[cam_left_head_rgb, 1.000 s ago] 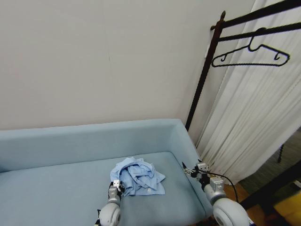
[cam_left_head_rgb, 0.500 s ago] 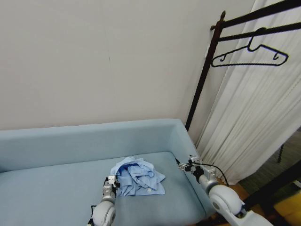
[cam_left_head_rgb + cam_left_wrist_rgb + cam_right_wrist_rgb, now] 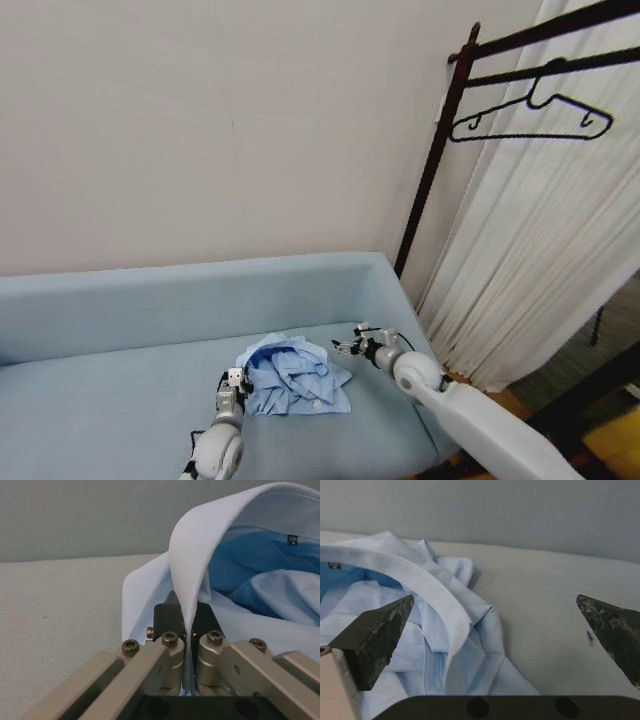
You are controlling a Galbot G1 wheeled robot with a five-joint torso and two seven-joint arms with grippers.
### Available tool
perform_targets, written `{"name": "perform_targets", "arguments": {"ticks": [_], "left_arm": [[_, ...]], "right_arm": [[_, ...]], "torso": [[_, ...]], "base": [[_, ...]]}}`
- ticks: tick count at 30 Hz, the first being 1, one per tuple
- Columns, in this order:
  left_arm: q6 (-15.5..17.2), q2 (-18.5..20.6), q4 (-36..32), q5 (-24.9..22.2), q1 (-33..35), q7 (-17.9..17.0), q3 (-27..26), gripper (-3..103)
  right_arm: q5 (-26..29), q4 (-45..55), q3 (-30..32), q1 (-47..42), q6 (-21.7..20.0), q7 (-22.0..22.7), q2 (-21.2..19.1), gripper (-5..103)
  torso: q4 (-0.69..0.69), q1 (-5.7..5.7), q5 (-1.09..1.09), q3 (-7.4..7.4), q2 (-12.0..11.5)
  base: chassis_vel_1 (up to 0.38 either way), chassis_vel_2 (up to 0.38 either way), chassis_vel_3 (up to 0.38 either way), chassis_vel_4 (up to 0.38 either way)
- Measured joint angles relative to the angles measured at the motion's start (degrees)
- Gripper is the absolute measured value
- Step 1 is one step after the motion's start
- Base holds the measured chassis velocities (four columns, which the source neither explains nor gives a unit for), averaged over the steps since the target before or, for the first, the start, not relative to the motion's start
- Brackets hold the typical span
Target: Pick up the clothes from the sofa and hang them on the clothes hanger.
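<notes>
A crumpled light-blue shirt [image 3: 295, 375] is lying in a heap on the seat of a pale blue sofa [image 3: 120, 400], toward the sofa's right end and near the armrest. The garment is showing a stiff, paler collar [image 3: 192, 560] arching up over a deeper blue inner lining, with 1 small dark label [image 3: 292, 539] sewn inside the neck. The rest of the cloth is bunching in loose folds around it.

The robot's left pincer [image 3: 234, 384] is sitting at the heap's left edge. Its 2 fingers are pressed together and pinching the fold of the collar between them, as seen from the left wrist. The right pincer [image 3: 347, 347] is hovering just beside the shirt's right edge, low over the seat. Its 2 dark fingertips [image 3: 375, 640] are spread wide, and they are framing the collar and a patch of cushion in the right wrist view.

Up to the right, 1 black hanger [image 3: 530, 125] is hanging from the rail of a dark rack [image 3: 440, 140], which is standing beside the sofa's end in front of a white curtain [image 3: 540, 260], well apart from the shirt.
</notes>
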Motion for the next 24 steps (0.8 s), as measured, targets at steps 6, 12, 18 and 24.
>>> {"name": "perform_targets", "arguments": {"ticks": [6, 12, 18, 24], "left_arm": [[0.0, 0.2, -0.2, 0.0, -0.2, 0.1, -0.1, 0], [0.1, 0.4, -0.3, -0.2, -0.6, 0.1, -0.6, 0], [0.2, 0.4, -0.3, -0.4, -0.7, 0.1, -0.8, 0], [0.2, 0.5, 0.1, -0.6, -1.3, 0.2, -0.8, 0]], "right_arm": [[-1.2, -6.0, -2.4, 1.8, 0.1, -0.7, 4.0, 103], [-0.3, -9.0, -2.4, 2.0, 0.0, -0.2, 6.1, 97], [-0.4, -10.2, -1.3, 0.8, 0.1, 0.0, 7.4, 84], [-0.3, -10.4, -0.8, 0.5, 0.3, 0.1, 7.9, 60]], "torso": [[-0.02, -0.01, 0.00, 0.00, 0.0], [-0.01, -0.01, 0.00, -0.01, 0.0], [-0.01, -0.01, 0.01, -0.01, 0.0], [-0.01, -0.01, 0.01, -0.01, 0.0]], "base": [[0.000, 0.000, 0.000, 0.000], [0.000, 0.000, 0.000, 0.000], [0.000, 0.000, 0.000, 0.000], [0.000, 0.000, 0.000, 0.000]]}}
